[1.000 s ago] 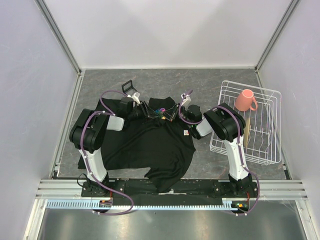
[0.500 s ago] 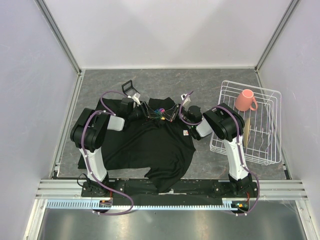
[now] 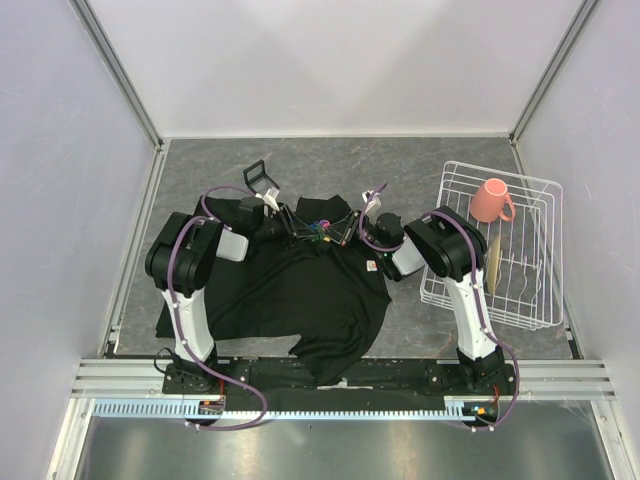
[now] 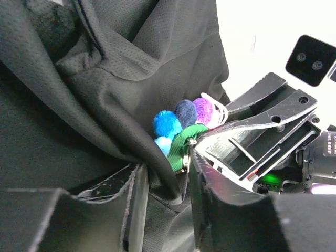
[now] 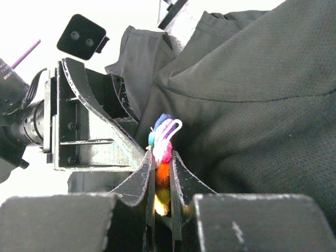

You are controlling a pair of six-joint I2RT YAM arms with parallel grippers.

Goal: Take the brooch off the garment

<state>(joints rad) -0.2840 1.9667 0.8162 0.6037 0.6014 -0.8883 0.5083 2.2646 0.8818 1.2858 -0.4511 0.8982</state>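
Observation:
The black T-shirt (image 3: 300, 290) lies spread on the table, its upper edge lifted between the two grippers. The many-coloured brooch (image 3: 319, 225) sits on that raised fold. My right gripper (image 5: 163, 157) is shut on the brooch (image 5: 164, 152), its fingers pinching the red, yellow and pink tufts. My left gripper (image 4: 165, 173) is closing on a fold of the T-shirt (image 4: 105, 105) right beside the brooch (image 4: 181, 123), whose blue, purple and green tufts show just above my fingers. In the top view the left gripper (image 3: 292, 222) and right gripper (image 3: 345, 226) face each other.
A white wire rack (image 3: 495, 250) with a pink mug (image 3: 490, 200) stands at the right. A small black-and-white object (image 3: 258, 175) lies behind the shirt. The shirt's white-red label (image 3: 372, 266) lies near the right arm.
Both grippers and the lifted fold have stayed in place. The left gripper has closed a little; the right grip is unchanged.

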